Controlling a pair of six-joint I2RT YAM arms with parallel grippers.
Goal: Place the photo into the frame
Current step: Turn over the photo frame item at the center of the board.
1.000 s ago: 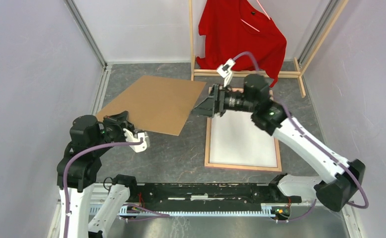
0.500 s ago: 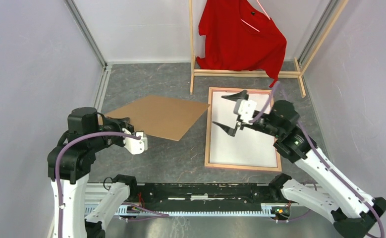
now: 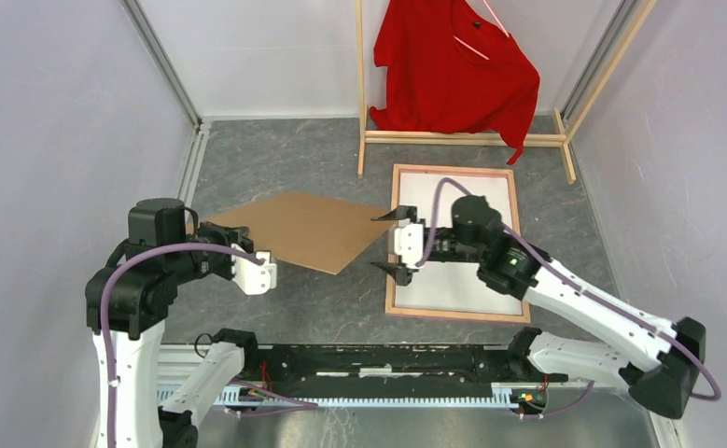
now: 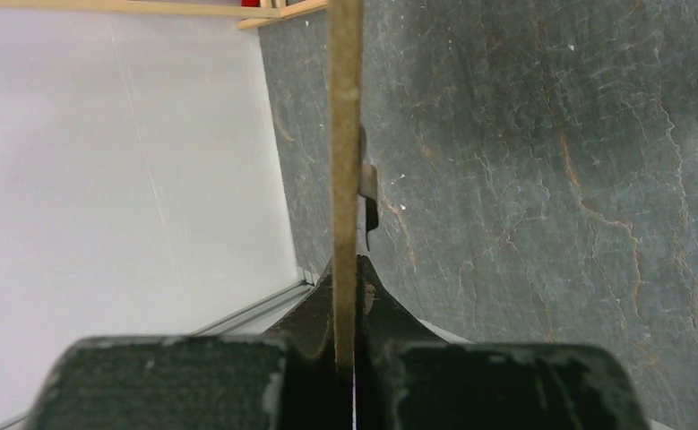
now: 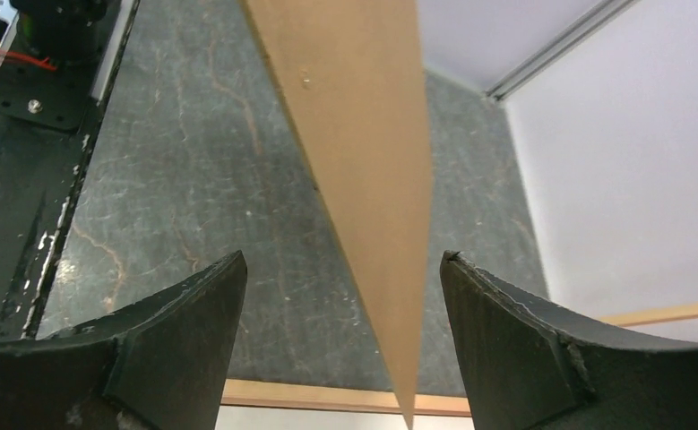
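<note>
Two robot arms meet over a grey table (image 3: 294,159), both at a brown backing board (image 3: 294,229). The left gripper (image 3: 206,237) is clamped on the board's left corner. Its wrist camera sees the sheet edge-on (image 4: 345,134), pinched between the closed jaws (image 4: 345,300). The right gripper (image 3: 389,243) is spread wide at the board's right corner, above the left rail of the frame (image 3: 453,315). In the right wrist view the board (image 5: 363,134) runs between the parted jaws (image 5: 343,260) and touches neither. The frame lies flat toward the table's right edge, pale wood side up. The photo (image 3: 448,285) sits inside it, showing only a plain white back, so the printed side is hidden. The right arm crosses over the frame and covers part of the sheet. Whether the board's lower edge rests on the table cannot be told from overhead. At the far edge stands a wooden clothes rack (image 3: 462,138) with a red shirt (image 3: 453,65), both cut off by the top of the overhead view.
</note>
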